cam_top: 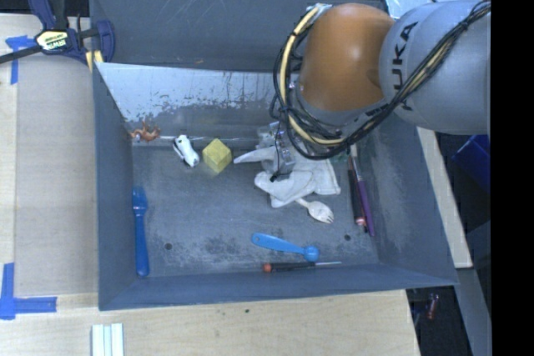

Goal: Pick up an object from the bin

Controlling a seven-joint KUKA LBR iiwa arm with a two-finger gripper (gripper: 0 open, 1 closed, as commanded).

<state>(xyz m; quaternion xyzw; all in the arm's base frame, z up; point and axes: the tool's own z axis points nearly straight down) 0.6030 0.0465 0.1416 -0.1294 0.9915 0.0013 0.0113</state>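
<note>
White crumpled cloth point(299, 184) beneath the tool point(279, 156) looks light, soft and limp, best pinched at a raised fold; whether the tool is spread cannot be told.

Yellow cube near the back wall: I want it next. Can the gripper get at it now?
Probably yes: the yellow cube lies uncovered, clear of the gripper; only a small white thing and the white cloth's tip lie close beside it.

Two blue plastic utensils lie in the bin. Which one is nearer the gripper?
The blue plastic spoon-shaped utensil lying crosswise along the grey metal bin's lower wall, just below the gripper; the other blue utensil lies against its left wall.
</note>
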